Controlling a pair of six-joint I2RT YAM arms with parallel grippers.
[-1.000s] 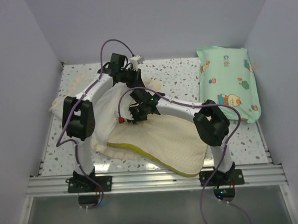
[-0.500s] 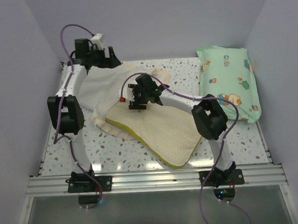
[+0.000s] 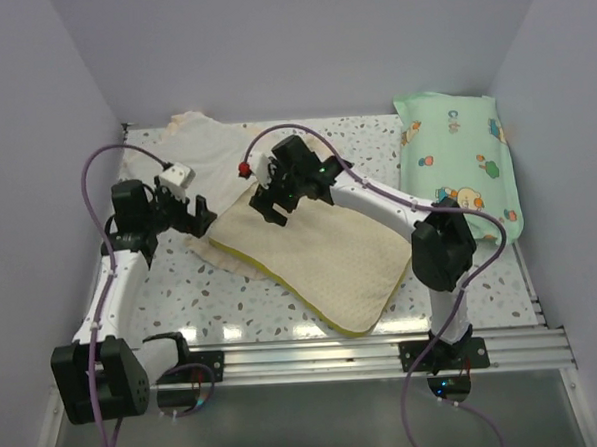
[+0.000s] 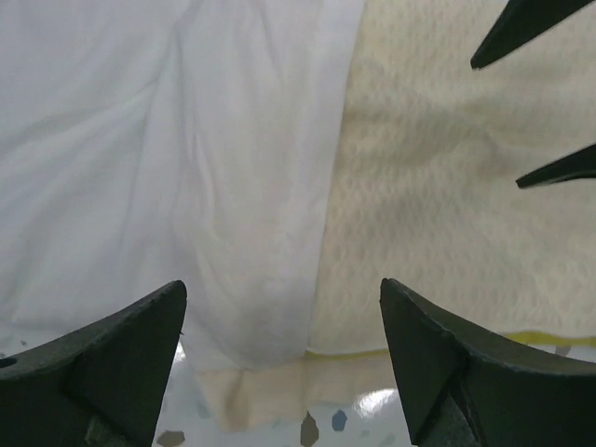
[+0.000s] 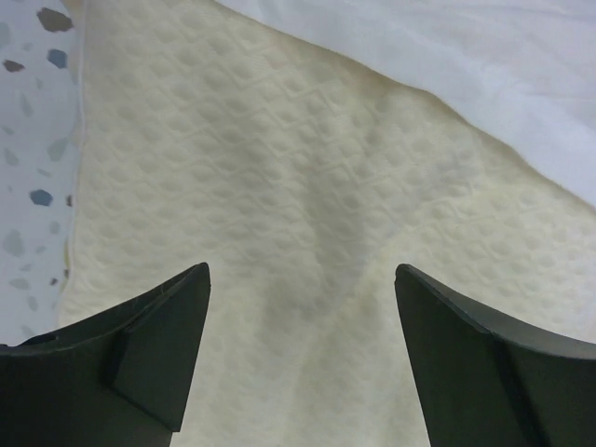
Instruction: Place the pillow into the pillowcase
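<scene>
We see the pillow [image 3: 320,257] lying flat on the counter [image 3: 374,139]. The pillowcase [image 3: 210,158] is spread out behind it and touches its far end. Our right end effector [image 3: 267,203] hangs over that far end, wide and holding nothing. Our left end effector [image 3: 196,217] is wide and empty too, by the pillow's left corner. A green pillow [image 3: 461,170] lies at the far right.

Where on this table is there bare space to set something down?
The front left is bare, between the pillow and the metal rail. So is the back strip between the pillowcase and the mint-green pillow. The centre left is crowded: pillow overlapping pillowcase, with left gripper and right gripper hovering open.
</scene>
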